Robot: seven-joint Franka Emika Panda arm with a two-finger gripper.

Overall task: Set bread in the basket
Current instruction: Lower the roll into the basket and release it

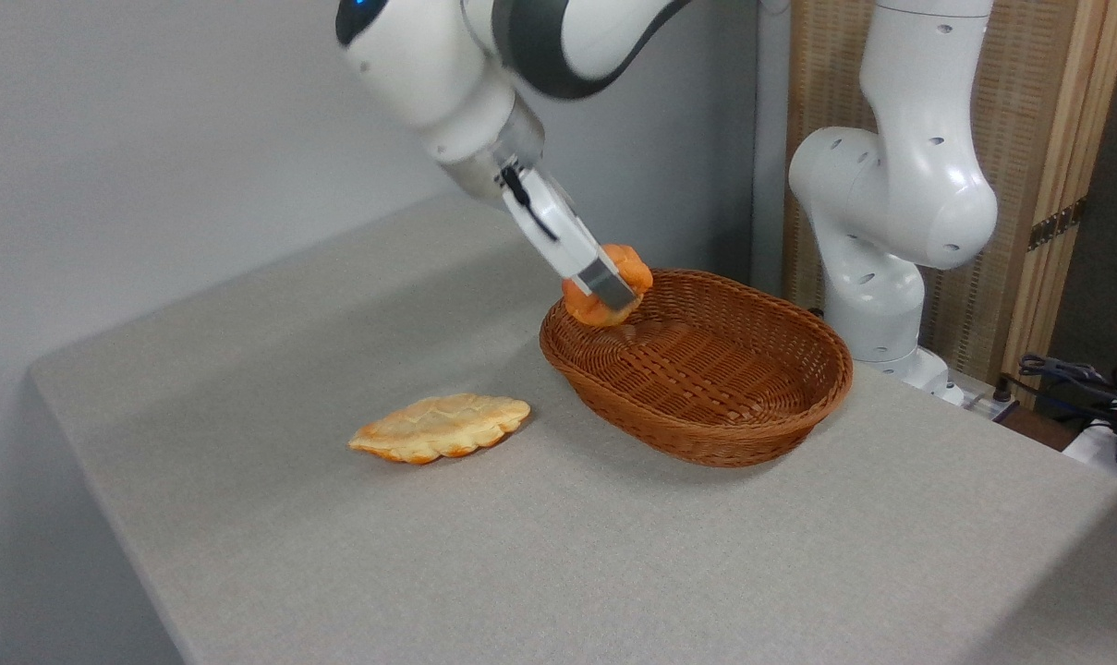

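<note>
here your gripper [611,288] reaches down from the upper left at a slant, and its fingers [604,277] are pinched on the bread [625,268], spread only as far as the bun is thick. you can see one grey finger pad lying across the near face of the bun; the other finger is hidden behind it. the bread is orange-brown and creased, and it hangs in the air over the basket [706,420], right above the rim at about the 10 o'clock edge of the oval. you cannot tell whether the underside of the bun touches the wicker rim or sits just clear of it.

the basket stands on the grey surface [429,573], its woven floor bare. at roughly 8 o'clock from the basket, apart from it, the flat leaf-shaped bread [440,427] lies on the surface, pale golden with browned edges. at 2 o'clock from the basket, the white base column of the arm [891,203] rises just beyond the surface edge.
</note>
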